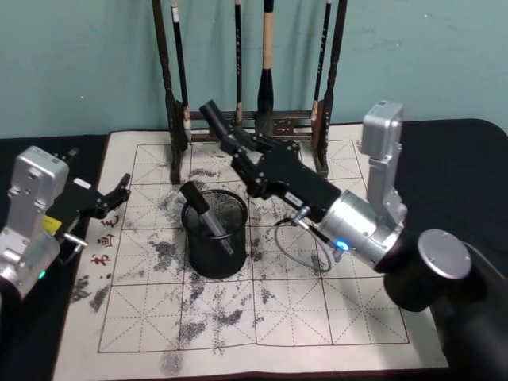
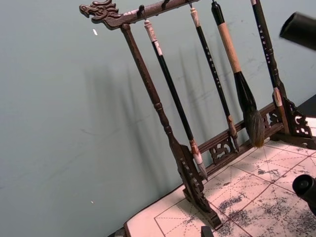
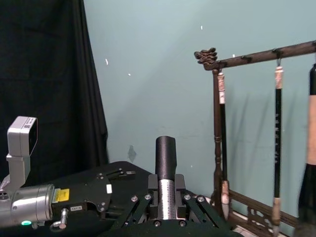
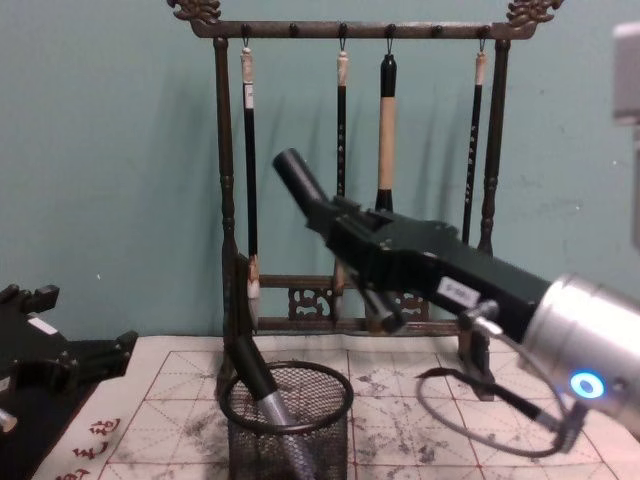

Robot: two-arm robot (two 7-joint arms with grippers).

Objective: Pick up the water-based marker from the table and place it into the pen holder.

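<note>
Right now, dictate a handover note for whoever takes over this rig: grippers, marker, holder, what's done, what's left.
Right gripper: shut on a marker, held in the air behind the holder.
Left gripper: open, parked at the left edge of the mat.
Holder: upright on the mat, with another marker leaning inside.
Done: pickup.
Left: carry the held marker over the holder, lower it in, release.
</note>
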